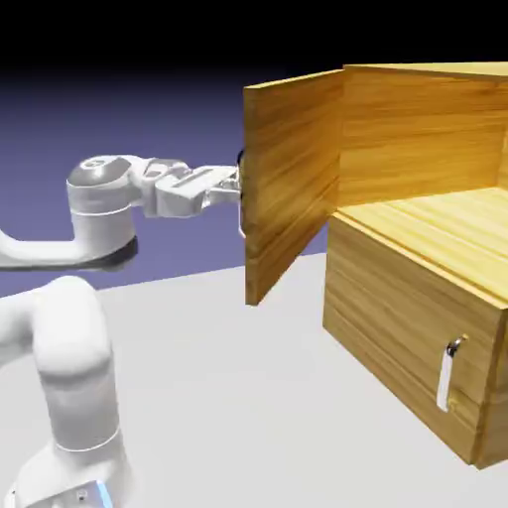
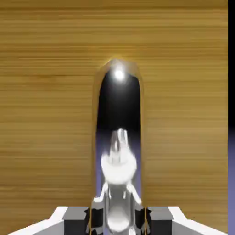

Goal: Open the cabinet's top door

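You can see the top door (image 1: 290, 179) swung well out from the cabinet (image 1: 427, 298), which stands on the worktop (image 1: 238, 397) at the exterior view's right. Your fingers (image 2: 92, 218) are clamped on the door's silver handle (image 2: 118, 137), which fills the hand view's middle against the wood grain.

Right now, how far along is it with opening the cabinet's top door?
Mostly done: the top door stands swung well out from the cabinet, its upper compartment exposed. In hand: the gripper is shut on the door's silver handle. Left: at most a little more swing, then letting go.
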### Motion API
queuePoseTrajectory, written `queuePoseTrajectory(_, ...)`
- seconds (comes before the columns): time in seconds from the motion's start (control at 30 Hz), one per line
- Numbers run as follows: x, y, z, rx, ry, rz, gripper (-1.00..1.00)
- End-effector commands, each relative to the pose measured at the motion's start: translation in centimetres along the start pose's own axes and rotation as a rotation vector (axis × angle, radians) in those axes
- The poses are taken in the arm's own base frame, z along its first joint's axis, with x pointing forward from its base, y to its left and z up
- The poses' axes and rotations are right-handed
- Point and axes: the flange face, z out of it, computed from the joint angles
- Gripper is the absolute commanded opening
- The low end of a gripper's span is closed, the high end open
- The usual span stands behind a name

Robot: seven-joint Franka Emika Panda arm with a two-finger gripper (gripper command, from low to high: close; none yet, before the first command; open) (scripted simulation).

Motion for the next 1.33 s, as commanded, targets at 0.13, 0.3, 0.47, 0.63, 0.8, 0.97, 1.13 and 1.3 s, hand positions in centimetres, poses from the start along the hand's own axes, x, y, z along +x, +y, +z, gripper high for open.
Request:
queuePoseTrajectory(0.13,-1.0,-1.0,-4.2,-0.063,0.061,0.001,-1.00)
queuePoseTrajectory(0.3,-2.6,-2.6,-9.1,-0.138,0.136,0.000,-1.00)
queuePoseTrajectory(0.47,-4.7,-4.8,-14.1,-0.218,0.216,0.000,-1.00)
queuePoseTrajectory(0.63,-6.9,-6.9,-18.2,-0.288,0.287,0.000,-1.00)
queuePoseTrajectory(0.8,-9.2,-9.2,-21.7,-0.353,0.351,0.000,-1.00)
queuePoseTrajectory(0.97,-11.4,-11.4,-24.6,-0.412,0.410,0.000,-1.00)
queuePoseTrajectory(1.13,-13.6,-13.6,-27.0,-0.466,0.464,0.000,-1.00)
queuePoseTrajectory(1.3,-15.7,-15.7,-29.0,-0.515,0.513,0.000,-1.00)
